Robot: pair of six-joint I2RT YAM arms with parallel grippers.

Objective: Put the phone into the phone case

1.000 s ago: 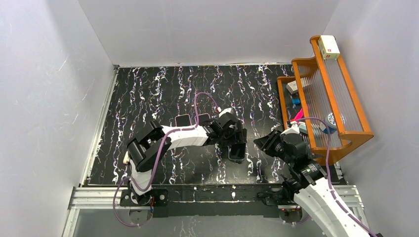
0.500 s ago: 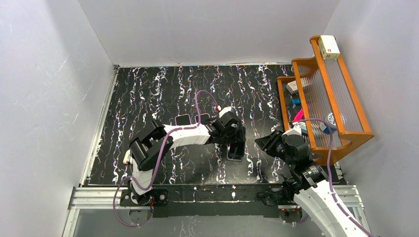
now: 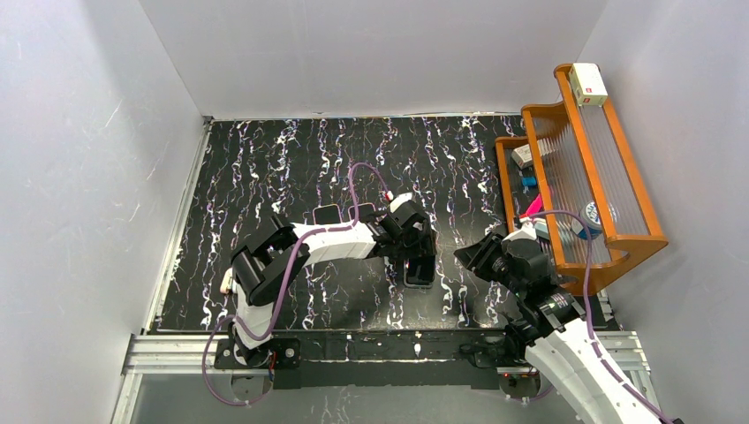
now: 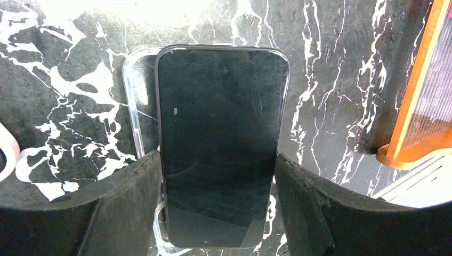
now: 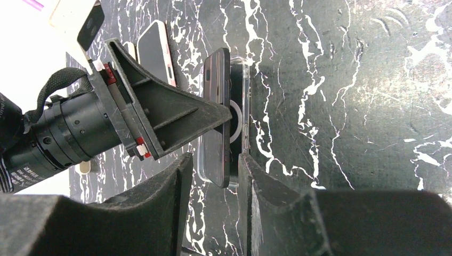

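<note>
Black phone [image 4: 221, 144], clamped across its long edges by the left fingers [image 4: 122, 202], sits over a clear case [image 4: 139, 101] on the desk [image 4: 330, 80]. It lies parallel to the case but shifted sideways, possibly touching it. Right fingers [image 5: 160, 202], slightly parted and holding nothing, wait near the phone's end.

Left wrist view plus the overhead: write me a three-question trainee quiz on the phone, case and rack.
1. True or false: the phone is fully seated in the clear case.
2. The left gripper is: A) open above the phone; B) shut on the phone; C) holding the case.
3. In the top view, which side of the table holds the wooden rack?
Key: 1 false, the case's edge shows beside the phone; 2 B; 3 right.
</note>
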